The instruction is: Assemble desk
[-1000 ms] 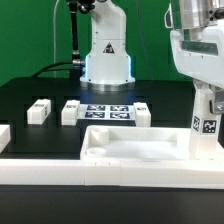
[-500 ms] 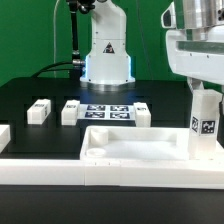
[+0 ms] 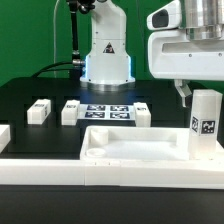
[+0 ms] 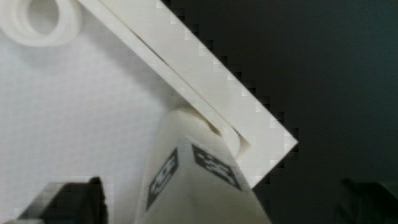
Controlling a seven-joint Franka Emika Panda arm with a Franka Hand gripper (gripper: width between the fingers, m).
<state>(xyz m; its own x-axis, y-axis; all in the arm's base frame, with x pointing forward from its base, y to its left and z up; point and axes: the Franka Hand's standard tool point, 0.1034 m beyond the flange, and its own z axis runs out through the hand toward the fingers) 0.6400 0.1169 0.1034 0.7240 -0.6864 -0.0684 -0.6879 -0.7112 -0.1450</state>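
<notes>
The desk panel (image 3: 120, 152) lies flat, a large white rimmed tray near the front. One white tagged leg (image 3: 205, 122) stands upright on its corner at the exterior view's right. My gripper (image 3: 198, 88) is open just above that leg and no longer grips it. In the wrist view the leg (image 4: 205, 165) rises between my spread dark fingers (image 4: 71, 205), which stand apart from it, on the corner of the panel (image 4: 89, 110). Three more tagged legs (image 3: 38, 111) (image 3: 72, 111) (image 3: 142, 113) lie loose on the black table behind the panel.
The marker board (image 3: 108, 111) lies between the loose legs, in front of the white robot base (image 3: 107, 55). A long white rail (image 3: 100, 176) runs along the front edge, and another white rail piece (image 3: 4, 135) sits at the exterior view's left.
My gripper has opened and let go of the upright leg. The leg stays standing on the panel's corner.
</notes>
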